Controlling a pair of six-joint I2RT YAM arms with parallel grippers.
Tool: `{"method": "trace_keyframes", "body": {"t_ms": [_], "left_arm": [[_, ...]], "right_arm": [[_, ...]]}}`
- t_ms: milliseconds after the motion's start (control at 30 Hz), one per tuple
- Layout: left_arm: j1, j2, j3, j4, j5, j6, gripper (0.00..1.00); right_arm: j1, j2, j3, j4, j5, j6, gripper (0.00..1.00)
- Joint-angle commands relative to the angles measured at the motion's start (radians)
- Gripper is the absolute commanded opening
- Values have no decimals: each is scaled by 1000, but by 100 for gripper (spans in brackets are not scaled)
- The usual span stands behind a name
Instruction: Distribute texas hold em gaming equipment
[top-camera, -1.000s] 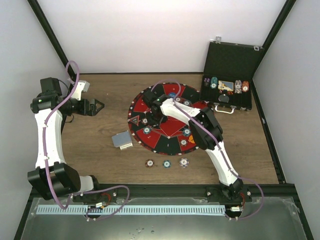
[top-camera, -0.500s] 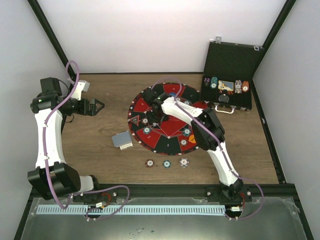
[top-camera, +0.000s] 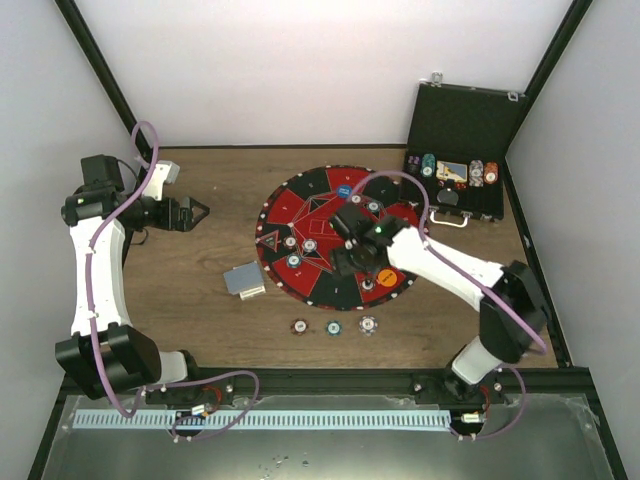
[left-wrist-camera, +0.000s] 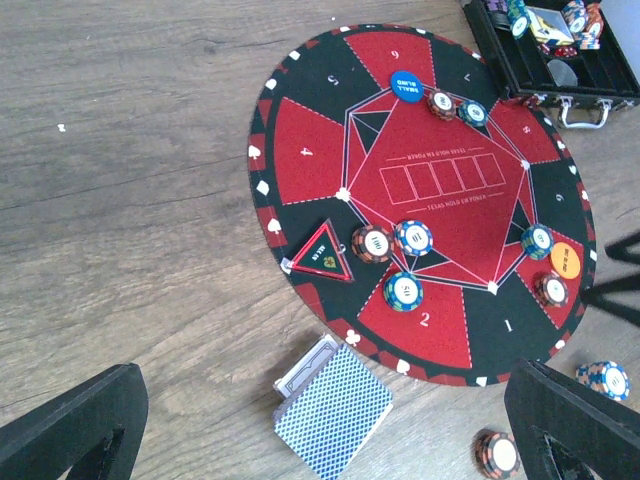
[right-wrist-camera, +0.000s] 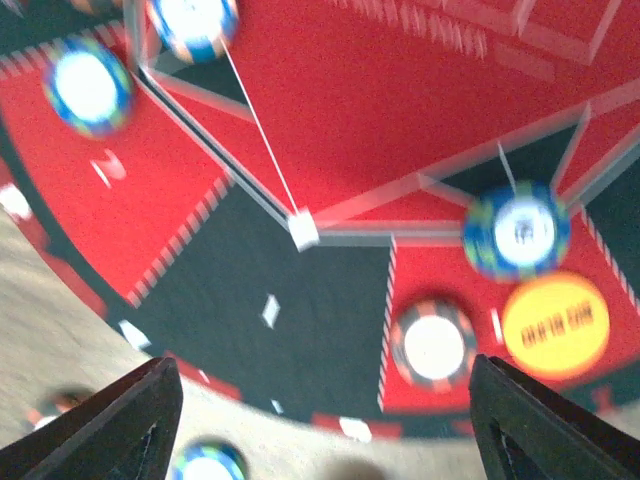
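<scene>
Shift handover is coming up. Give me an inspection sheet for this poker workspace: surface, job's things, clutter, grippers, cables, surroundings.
Surface: wooden table with a round red-and-black mat lying flat on it.
Job's things: card deck, backs up, by the mat's near-left edge; striped chips on the mat; blue button at its far side; orange button at its near right; three chips in a row on the table, nearer than the mat.
Clutter: black case open at the far right, more chips inside.
Grippers: left gripper open, empty, left of the mat; right gripper open, empty, over the mat's near part.
Cables: purple cables run along both arms.
Surroundings: white walls, black frame posts.
</scene>
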Motion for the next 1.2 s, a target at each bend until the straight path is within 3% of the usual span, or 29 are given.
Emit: {"method": "trace_keyframes", "body": {"t_ms": [0, 300, 1167], "left_arm": [[5, 5, 17, 3, 31, -5, 100], [4, 4, 22, 2, 38, -14, 100], [4, -1, 35, -12, 24, 4, 100]], "right_arm": [[39, -127, -197, -3, 1, 93, 82], [113, -263, -412, 16, -35, 204, 86], [191, -237, -536, 77, -78, 254, 77]]}}
